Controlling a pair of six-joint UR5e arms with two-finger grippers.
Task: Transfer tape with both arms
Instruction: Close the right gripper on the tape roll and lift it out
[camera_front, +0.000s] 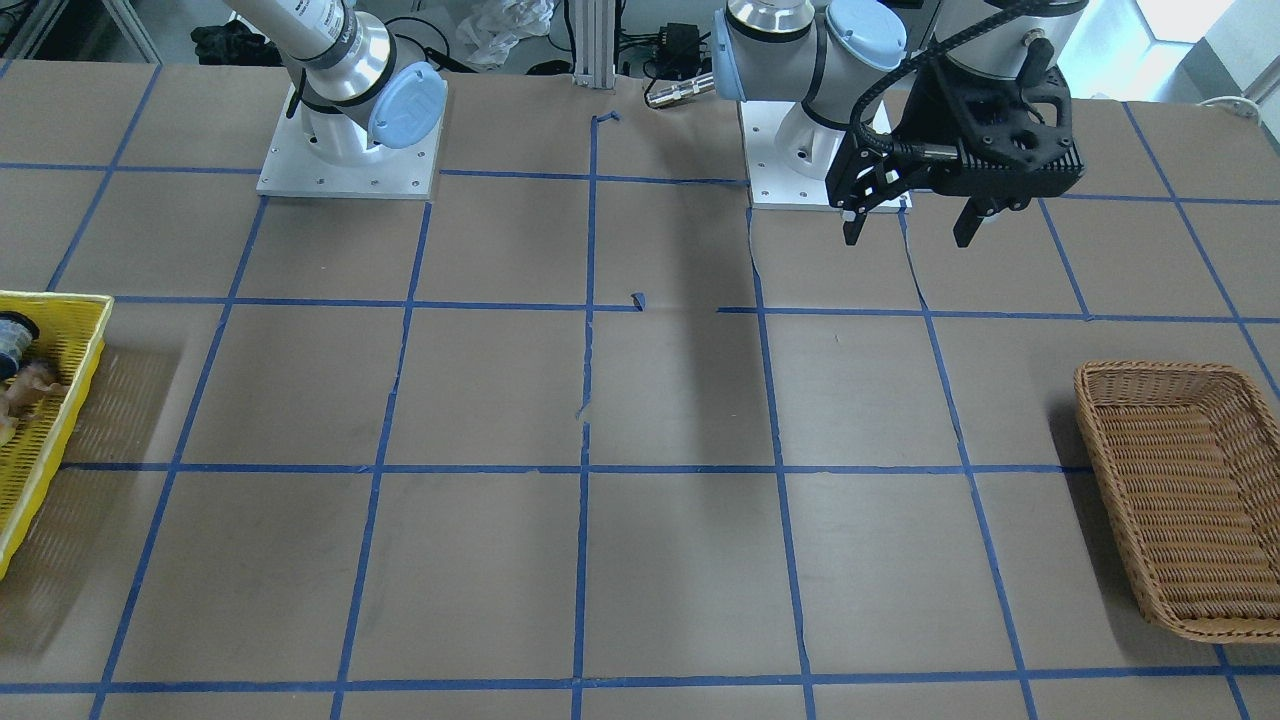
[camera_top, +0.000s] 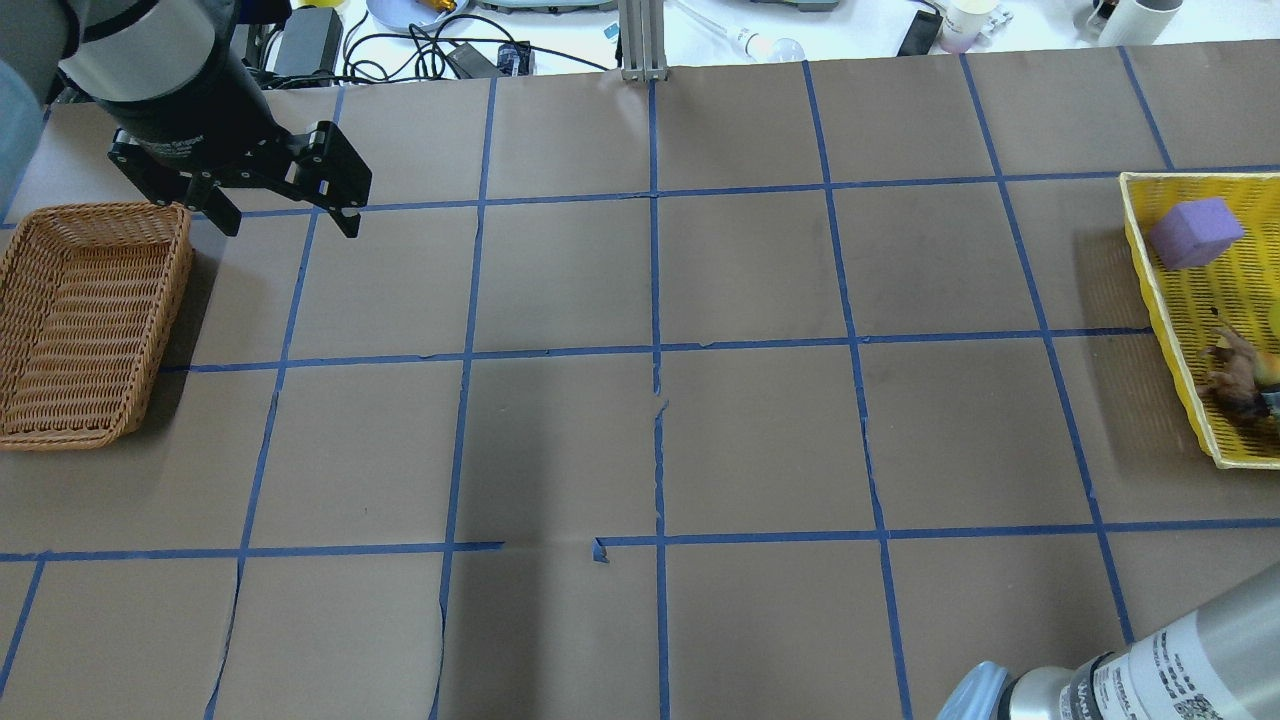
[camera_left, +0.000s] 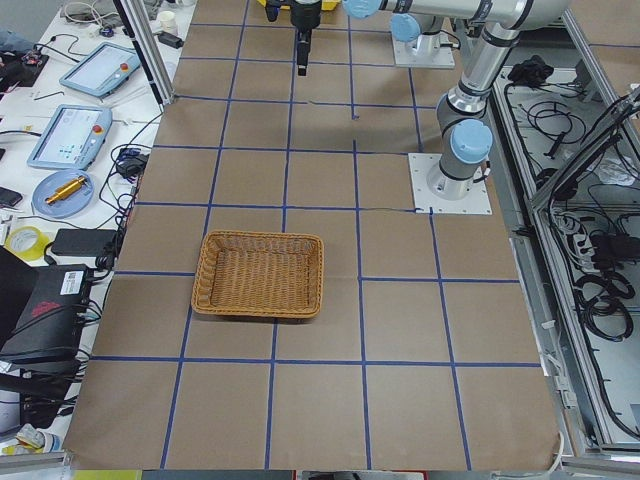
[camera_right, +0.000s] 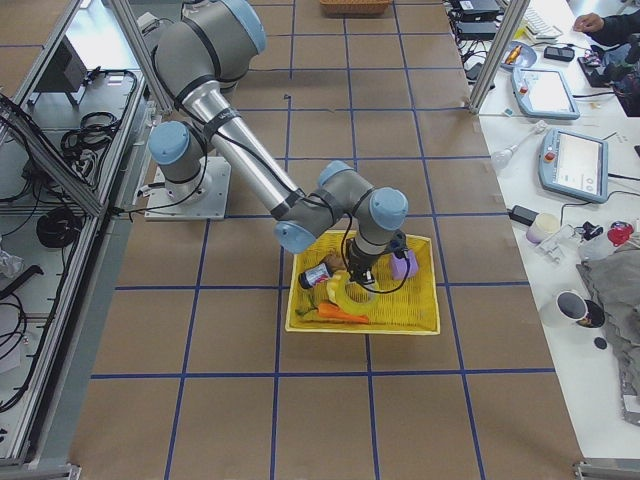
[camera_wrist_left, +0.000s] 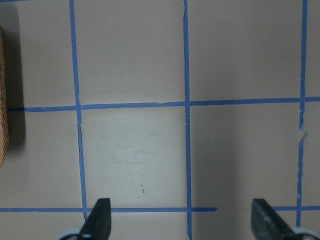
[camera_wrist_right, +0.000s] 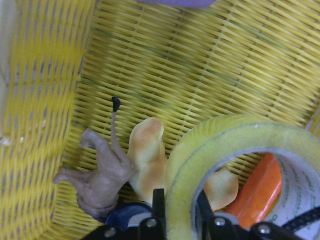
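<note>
The yellow tape roll lies in the yellow basket, and also shows in the exterior right view. My right gripper reaches down into the basket with one finger inside the ring and one outside, shut on the roll's wall. In the exterior right view the right gripper is over the basket. My left gripper is open and empty, high above the table beside the wicker basket. It also shows in the front view and the left wrist view.
In the yellow basket lie a purple block, a brown toy animal and an orange carrot-like piece. The wicker basket stands on the robot's left. Blue tape lines grid the brown table.
</note>
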